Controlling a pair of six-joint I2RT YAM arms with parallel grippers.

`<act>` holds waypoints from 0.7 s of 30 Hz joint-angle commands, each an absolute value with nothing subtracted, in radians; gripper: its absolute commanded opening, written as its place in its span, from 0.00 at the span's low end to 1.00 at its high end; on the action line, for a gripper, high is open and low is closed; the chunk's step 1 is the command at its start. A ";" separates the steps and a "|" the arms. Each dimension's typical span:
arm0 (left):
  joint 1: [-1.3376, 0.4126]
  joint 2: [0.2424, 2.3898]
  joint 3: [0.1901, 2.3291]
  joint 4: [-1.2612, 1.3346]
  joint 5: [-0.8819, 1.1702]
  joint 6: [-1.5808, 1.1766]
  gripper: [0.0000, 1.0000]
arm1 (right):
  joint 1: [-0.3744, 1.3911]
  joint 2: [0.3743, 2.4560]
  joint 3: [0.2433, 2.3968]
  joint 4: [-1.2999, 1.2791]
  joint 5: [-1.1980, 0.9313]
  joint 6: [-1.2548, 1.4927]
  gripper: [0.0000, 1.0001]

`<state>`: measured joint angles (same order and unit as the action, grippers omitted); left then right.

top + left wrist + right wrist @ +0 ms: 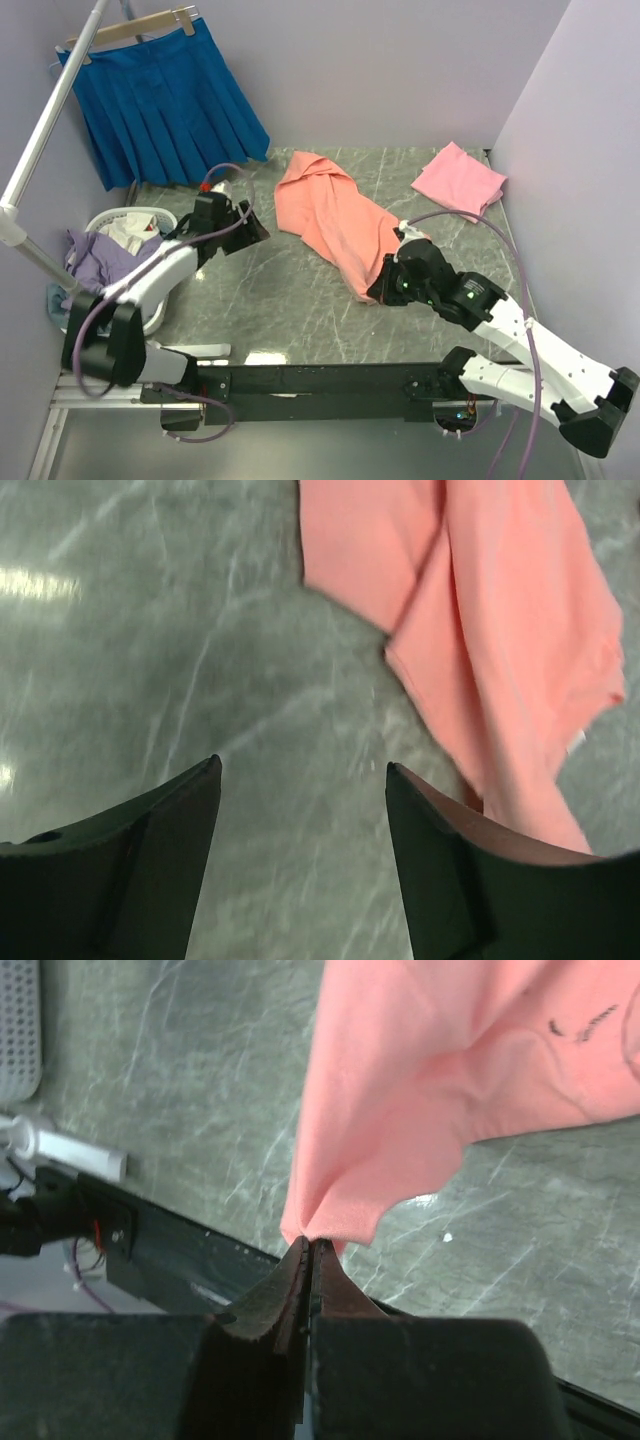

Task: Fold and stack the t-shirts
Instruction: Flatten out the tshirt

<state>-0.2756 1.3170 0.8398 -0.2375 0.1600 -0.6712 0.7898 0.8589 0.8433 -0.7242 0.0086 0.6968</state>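
From above: the orange tee (335, 225) lies rumpled in the middle of the bench (260, 300); the pink tee (458, 178) looks folded, far right.

Left wrist: left fingers (150, 860) released, empty, beside the cloth.

Right wrist: right fingers (270, 1305) clenched on its hem (a tiny dark mark (582, 1025) is unreadable).

Likely spreading before folding; next, the left must take another edge.

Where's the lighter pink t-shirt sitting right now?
In the top view, the lighter pink t-shirt lies folded flat at the far right corner of the table, apart from the salmon-orange t-shirt spread mid-table.
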 commanded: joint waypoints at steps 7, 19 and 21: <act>-0.339 1.739 1.152 0.158 0.221 -0.729 0.70 | 0.795 1.026 0.844 -0.626 0.086 0.672 0.00; -0.420 2.083 1.397 0.003 0.108 -0.706 0.64 | 0.776 1.048 0.868 -0.638 0.133 0.624 0.00; -0.426 2.103 1.388 -0.026 0.074 -0.703 0.63 | 0.762 1.029 0.880 -0.653 0.147 0.614 0.00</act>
<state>-0.4107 2.0655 1.3754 0.0605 0.1535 -0.7185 0.7841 1.0756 0.8433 -0.6403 0.0837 0.6456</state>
